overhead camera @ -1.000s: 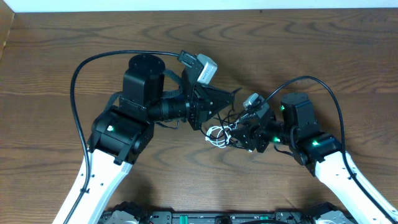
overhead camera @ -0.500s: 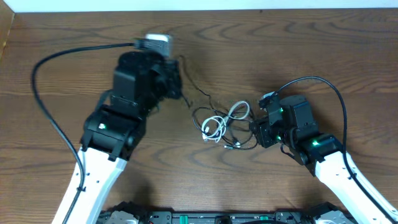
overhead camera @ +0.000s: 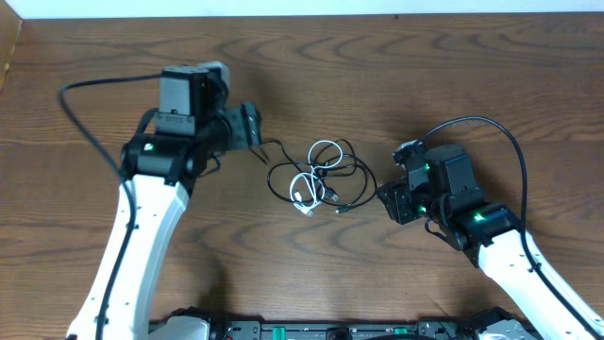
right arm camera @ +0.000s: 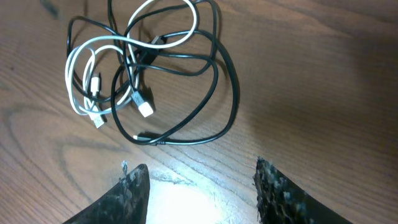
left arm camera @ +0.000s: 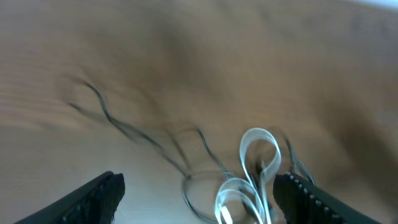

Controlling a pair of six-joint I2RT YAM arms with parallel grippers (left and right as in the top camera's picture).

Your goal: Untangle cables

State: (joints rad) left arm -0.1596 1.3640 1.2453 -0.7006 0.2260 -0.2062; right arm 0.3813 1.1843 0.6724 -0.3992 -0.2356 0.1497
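Observation:
The cables lie in a loose tangle on the wooden table between my two arms. The white cable [overhead camera: 304, 187] is looped through the black cable [overhead camera: 359, 175], whose thin tail runs left toward my left gripper [overhead camera: 255, 128]. That gripper is open and holds nothing. Its wrist view is blurred, with white loops [left arm camera: 256, 149] near the right finger [left arm camera: 311, 200] and a black strand [left arm camera: 112, 119] ahead. My right gripper [overhead camera: 385, 200] is open just right of the tangle. From its wrist, the white cable [right arm camera: 87, 74] and black cable [right arm camera: 224, 93] lie ahead of the empty right gripper [right arm camera: 202, 193].
Thick black wires [overhead camera: 500, 132] arc over each arm: one by the left arm [overhead camera: 85, 142], one by the right arm. The table's far edge [overhead camera: 302, 17] meets a white wall. Bare wood [overhead camera: 425, 76] surrounds the tangle.
My left gripper swung back to the left, pulled the tangle looser and opened, letting go of the black cable. My right gripper backed off to the right earlier and has stayed there.

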